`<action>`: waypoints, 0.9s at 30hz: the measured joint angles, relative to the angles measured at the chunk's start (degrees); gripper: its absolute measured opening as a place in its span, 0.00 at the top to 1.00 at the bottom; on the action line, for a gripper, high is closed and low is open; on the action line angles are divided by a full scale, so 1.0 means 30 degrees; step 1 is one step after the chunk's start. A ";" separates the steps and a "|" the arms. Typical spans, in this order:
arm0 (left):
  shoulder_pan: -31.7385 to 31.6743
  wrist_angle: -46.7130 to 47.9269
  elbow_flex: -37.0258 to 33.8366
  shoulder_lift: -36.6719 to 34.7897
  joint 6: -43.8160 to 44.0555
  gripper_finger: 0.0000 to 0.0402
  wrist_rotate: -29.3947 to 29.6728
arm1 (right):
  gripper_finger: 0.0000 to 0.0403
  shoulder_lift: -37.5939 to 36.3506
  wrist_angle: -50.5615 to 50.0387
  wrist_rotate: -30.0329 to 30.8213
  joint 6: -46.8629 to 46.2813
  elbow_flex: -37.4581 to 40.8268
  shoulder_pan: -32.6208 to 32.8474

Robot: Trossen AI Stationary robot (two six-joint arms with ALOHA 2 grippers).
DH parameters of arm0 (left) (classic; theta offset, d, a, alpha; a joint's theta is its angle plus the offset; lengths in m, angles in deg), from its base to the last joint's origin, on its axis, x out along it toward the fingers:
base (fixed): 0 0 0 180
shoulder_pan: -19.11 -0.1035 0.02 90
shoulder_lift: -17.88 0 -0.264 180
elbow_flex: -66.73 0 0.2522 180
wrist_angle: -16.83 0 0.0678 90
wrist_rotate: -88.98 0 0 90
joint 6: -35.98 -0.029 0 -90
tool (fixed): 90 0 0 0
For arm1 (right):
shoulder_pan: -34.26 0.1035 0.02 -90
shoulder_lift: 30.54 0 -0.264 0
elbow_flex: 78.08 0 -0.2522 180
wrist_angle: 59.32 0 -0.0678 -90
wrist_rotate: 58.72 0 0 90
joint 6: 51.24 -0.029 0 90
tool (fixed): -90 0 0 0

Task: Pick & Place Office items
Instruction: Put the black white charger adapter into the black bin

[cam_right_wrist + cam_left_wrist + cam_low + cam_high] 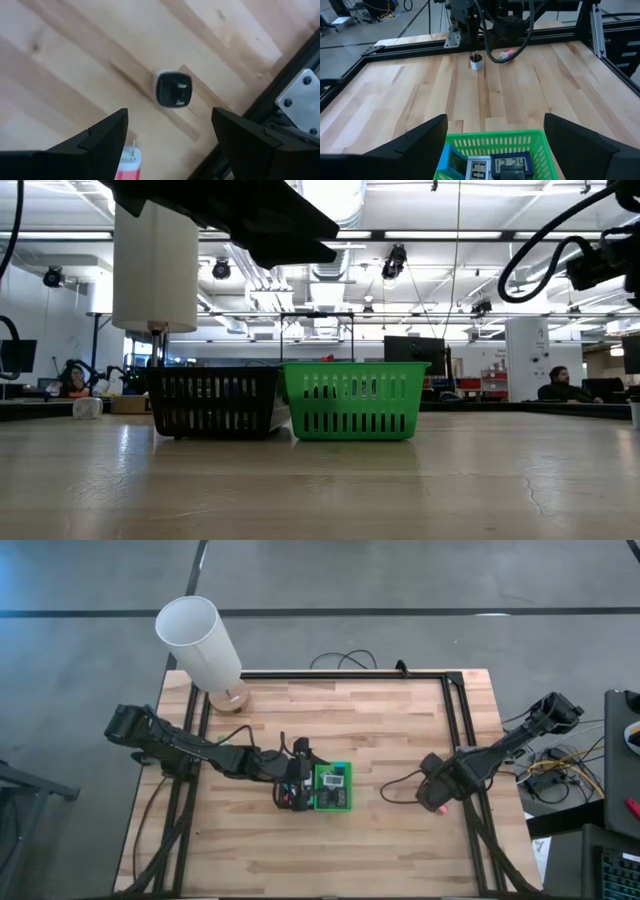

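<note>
The left gripper (318, 783) hung open over the green basket (334, 802) mid-frame; the right gripper (170, 142) hovered open above a white cup (172, 89).

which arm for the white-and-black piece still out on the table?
Right. The right claw hangs open just above the white-and-black piece, beside a pink item. The left claw is open over the green tray, farther away.

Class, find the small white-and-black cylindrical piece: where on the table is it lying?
The white-and-black piece lies on the bare wood directly under the open right gripper, near the table's right edge, beside a pink item.
</note>
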 joint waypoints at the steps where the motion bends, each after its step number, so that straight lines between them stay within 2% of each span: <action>1: 0.0000 0.0007 0.0000 0.0000 0.0000 0.17 -0.0016 | 0.29 0.0000 0.0087 -0.0185 0.0394 0.0028 0.0000; 14: 0.0000 0.0040 0.0000 0.0000 0.0000 0.17 -0.0026 | 0.29 0.0029 0.1953 -0.0480 0.8206 0.0392 0.0015; 27: 0.0000 0.0189 0.0000 0.0000 0.0000 0.17 -0.0019 | 0.29 0.0026 0.2892 -0.0379 0.8369 0.2496 0.0015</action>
